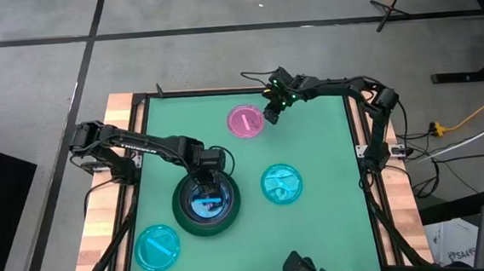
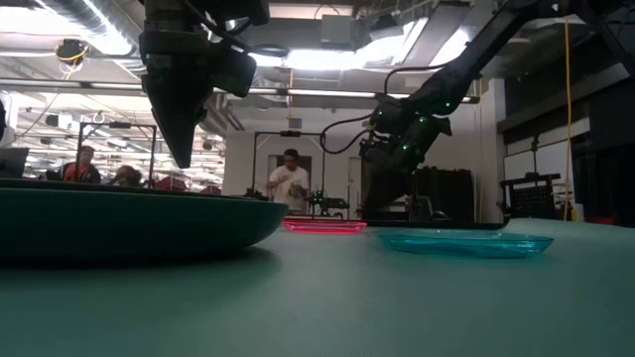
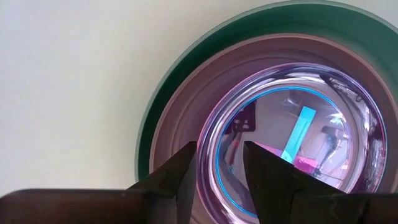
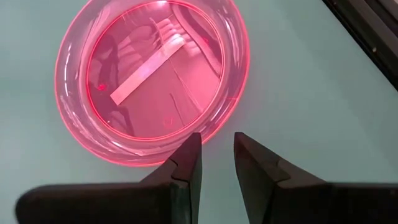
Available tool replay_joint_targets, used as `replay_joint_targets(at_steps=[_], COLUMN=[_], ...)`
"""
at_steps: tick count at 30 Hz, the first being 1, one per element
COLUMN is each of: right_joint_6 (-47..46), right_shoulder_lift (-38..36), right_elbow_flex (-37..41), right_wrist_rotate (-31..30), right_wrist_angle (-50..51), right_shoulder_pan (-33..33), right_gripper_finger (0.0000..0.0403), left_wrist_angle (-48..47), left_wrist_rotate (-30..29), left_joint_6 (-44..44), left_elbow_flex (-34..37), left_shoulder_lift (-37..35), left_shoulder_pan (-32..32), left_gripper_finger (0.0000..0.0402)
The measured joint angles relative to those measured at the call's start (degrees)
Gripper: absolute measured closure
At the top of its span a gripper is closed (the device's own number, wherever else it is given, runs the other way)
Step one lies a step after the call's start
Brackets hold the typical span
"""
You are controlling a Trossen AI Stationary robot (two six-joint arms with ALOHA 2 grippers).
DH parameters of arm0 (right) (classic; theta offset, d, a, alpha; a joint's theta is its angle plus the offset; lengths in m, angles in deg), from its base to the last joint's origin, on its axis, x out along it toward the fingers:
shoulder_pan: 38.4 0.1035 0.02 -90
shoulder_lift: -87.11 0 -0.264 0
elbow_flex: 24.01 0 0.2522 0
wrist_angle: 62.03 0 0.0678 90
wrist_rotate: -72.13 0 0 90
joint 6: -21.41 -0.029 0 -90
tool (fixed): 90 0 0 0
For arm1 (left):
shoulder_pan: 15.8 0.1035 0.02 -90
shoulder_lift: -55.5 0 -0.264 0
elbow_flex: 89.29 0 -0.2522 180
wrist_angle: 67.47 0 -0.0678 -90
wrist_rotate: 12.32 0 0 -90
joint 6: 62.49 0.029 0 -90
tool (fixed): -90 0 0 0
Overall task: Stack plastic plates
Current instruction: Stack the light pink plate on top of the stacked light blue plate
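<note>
Large dark green plate (image 1: pixel 179 215) seated front-left on bench (image 1: pixel 333 223), smaller plates nested inside; left hand (image 3: pixel 221 165) held above stack, fingers apart, nothing gripped. Cyan plates (image 1: pixel 281 185) (image 1: pixel 157 247) laid apart. Small pink plate (image 4: pixel 152 78) judged light, stiff, slick; rim grasp advised. Right hand (image 4: pixel 217 158) poised beside its rim, fingers apart, empty. Path judged unobstructed.

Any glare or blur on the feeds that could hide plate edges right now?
Left wrist view: ceiling lights mirror in the stacked plates, muddling the inner rims. Right wrist view: a bright strip glares on the pink plate, rim still clear. Low view: the near green plate is dark and soft against the backlit room.
</note>
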Motion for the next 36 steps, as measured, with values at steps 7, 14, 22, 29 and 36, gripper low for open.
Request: replay_joint_targets(at_steps=[7, 14, 22, 29, 36], right_joint_6=[0.03, 0.0, 0.01, 0.01, -0.08], right_shoulder_lift=[0.0, -0.02, -0.02, 0.34, 2.49], right_elbow_flex=[0.0, 0.0, 0.0, 0.0, 0.0], right_wrist_rotate=[-1.04, -5.16, -4.78, -4.74, -3.67], right_wrist_angle=[-0.14, -0.2, -0.2, -0.39, -0.96], right_shoulder_pan=[1.96, 2.57, 2.64, 2.64, 2.64], right_gripper_finger=[0.0319, 0.032, 0.0319, 0.0319, 0.0319], left_wrist_angle=[0.02, 0.02, 0.49, 0.48, 0.5], left_wrist_rotate=[0.0, 0.02, -0.33, -0.33, -0.35], left_joint_6=[0.02, -0.02, 0.02, 0.02, 0.04], left_elbow_flex=[0.0, 0.0, 0.0, 0.0, 0.0], left_shoulder_lift=[0.0, 0.0, 0.0, 0.0, 0.02], left_shoulder_pan=[0.0, -0.02, -0.02, -0.02, -0.02], left_gripper_finger=[0.0278, 0.0278, 0.0278, 0.0278, 0.0278])
